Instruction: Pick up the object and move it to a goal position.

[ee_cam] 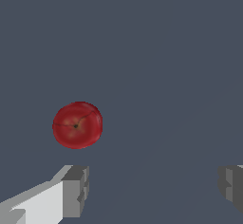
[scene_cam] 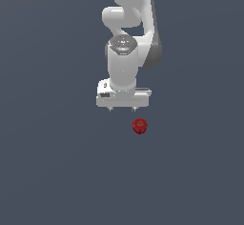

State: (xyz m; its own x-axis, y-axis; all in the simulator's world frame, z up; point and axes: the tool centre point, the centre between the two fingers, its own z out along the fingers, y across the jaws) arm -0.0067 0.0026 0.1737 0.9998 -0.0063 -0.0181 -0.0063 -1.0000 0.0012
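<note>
The object [scene_cam: 139, 126] is a small dark-red, roundish apple lying on the flat grey floor, a little toward the exterior view's right of the white arm's hand. The wrist view shows the object [ee_cam: 77, 125] with a small dimple and faint lines on its top. My gripper [scene_cam: 122, 108] hangs above the floor, close to the object but not over it, its two short fingertips pointing down. In the wrist view the grey fingers [ee_cam: 76, 190] stand wide apart with only bare floor between them. The gripper [ee_cam: 154, 190] is open and holds nothing.
The white arm [scene_cam: 125, 52] rises from the hand to the top edge of the exterior view. A plain grey floor [scene_cam: 57, 171] fills everything else in both views.
</note>
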